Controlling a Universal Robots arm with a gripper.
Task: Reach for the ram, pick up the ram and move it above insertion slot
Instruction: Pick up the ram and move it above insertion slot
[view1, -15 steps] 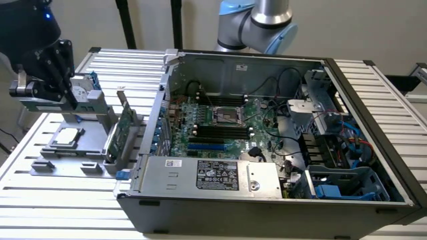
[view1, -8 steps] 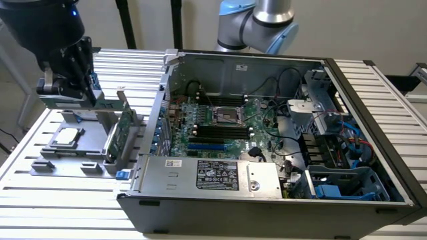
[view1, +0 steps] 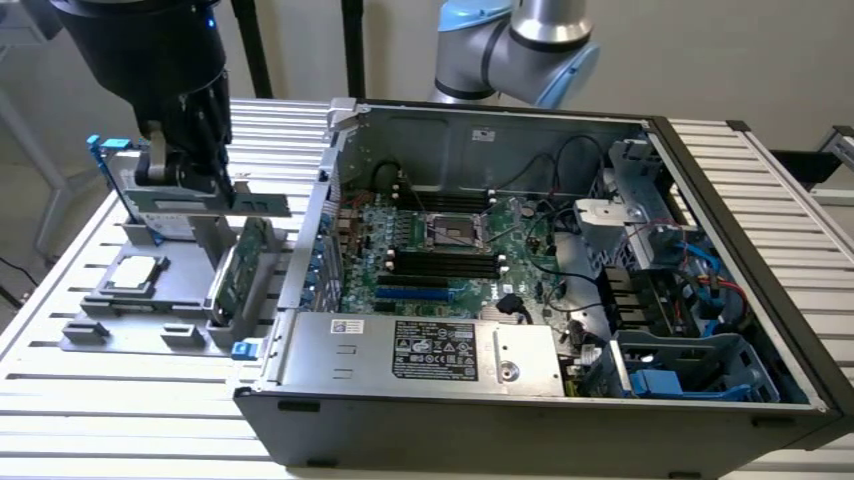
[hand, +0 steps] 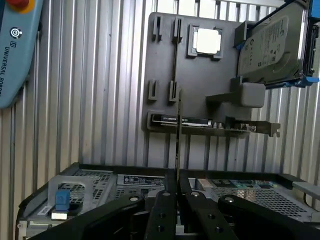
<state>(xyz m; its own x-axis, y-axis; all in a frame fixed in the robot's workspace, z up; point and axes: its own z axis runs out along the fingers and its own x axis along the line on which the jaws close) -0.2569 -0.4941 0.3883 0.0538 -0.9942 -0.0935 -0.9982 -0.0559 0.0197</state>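
Above the grey parts tray, the ram (hand: 178, 140) sits pinched edge-on in the hand (hand: 177, 192).

In the wrist view the ram is a thin line running out from between the narrowly closed fingers (hand: 165, 210), over the tray (hand: 200, 80) and apart from it. In the exterior view the hand (view1: 200, 185) hangs over the bench (view1: 80, 390), and the green stick (view1: 262, 204) seems to point toward the open computer case (view1: 534, 410). The black slots (view1: 434, 262) lie well off to the exterior view's right, their long axis roughly matching the ram's.
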